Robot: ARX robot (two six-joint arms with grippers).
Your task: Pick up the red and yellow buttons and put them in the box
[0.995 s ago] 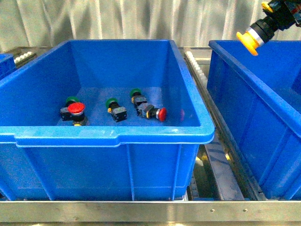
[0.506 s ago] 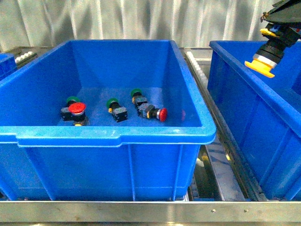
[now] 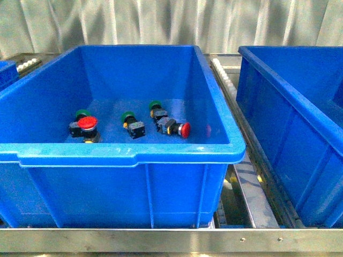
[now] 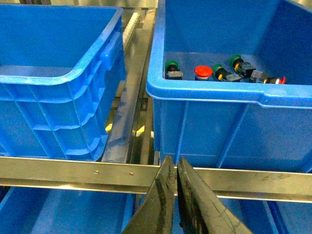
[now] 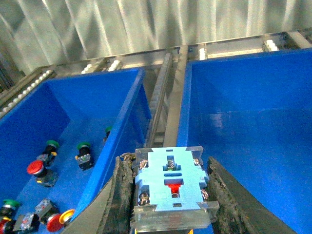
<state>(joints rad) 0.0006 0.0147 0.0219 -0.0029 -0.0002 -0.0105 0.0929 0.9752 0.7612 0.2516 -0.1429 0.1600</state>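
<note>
In the right wrist view my right gripper (image 5: 167, 162) is shut on the yellow button (image 5: 169, 183). The button's pale blue rear block shows, and its cap is mostly hidden. The gripper hangs above the near left corner of the right-hand blue box (image 5: 253, 122). At least four red buttons (image 3: 87, 123) (image 3: 184, 129) lie on the floor of the middle blue bin (image 3: 134, 155). The left wrist view shows two of them, one red button (image 4: 203, 71) near the bin's wall and one (image 4: 282, 80) further along. My left gripper (image 4: 174, 160) is shut on nothing, low in front of the steel rail (image 4: 73, 170). Neither gripper shows in the front view.
At least four green-capped switches (image 3: 81, 113) (image 3: 127, 116) (image 3: 154, 105) lie among the red ones. Between the bins runs a roller conveyor track (image 3: 225, 80). Another blue bin (image 4: 58, 78) stands at the far left, and a corrugated metal wall (image 3: 161, 21) closes the back.
In the front view my right gripper with the yellow button moved from the top right corner down over the right box, then left that view. The buttons in the middle bin stayed put.
</note>
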